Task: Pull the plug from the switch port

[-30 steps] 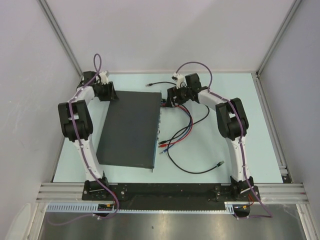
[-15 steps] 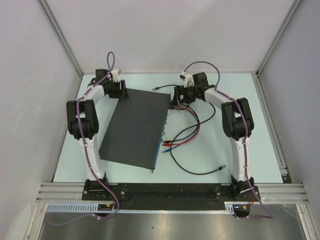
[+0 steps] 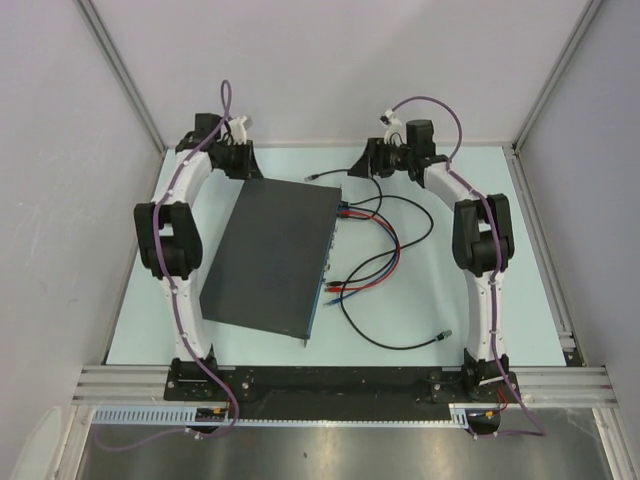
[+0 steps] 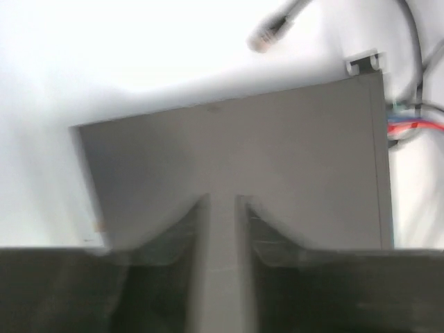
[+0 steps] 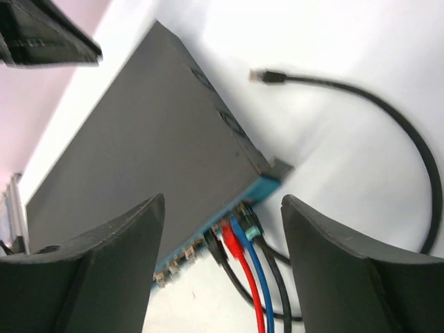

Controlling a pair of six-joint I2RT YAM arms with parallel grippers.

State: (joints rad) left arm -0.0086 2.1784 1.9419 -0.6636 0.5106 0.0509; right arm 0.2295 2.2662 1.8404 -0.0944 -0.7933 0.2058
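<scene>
- Top view: the switch (image 3: 268, 255) lies flat on the pale table (image 3: 520, 260). It's turned a bit, so its blue-grey port face (image 3: 324, 270) looks toward the right arm.
- One bunch of plugs (image 3: 343, 211) (red, blue, black) sits in the ports at the far end of that face. A second bunch (image 3: 327, 288) lies loose on the table beside it, roughly halfway along.
- A loose black cable (image 3: 312, 177) has its free end on the table just past the switch's far edge, in no port.
- The left gripper (image 3: 238, 158) hangs by the switch's far left corner. The right gripper (image 3: 360, 166) is near the far right corner, off the plugs. Can't read either set of jaws from up here.
- Left wrist view, pretty blurry: the fingers (image 4: 198, 215) sit a small way apart with nothing between them. The switch's black top fills the view beyond.
- Right wrist view: the fingers are spread wide and holding nothing. Framed between them is the port-face corner, where a red plug (image 5: 229, 246), a blue plug (image 5: 239, 227) and black ones are all seated in sockets. The loose black cable's connector lies on the table, apart from the switch.
</scene>
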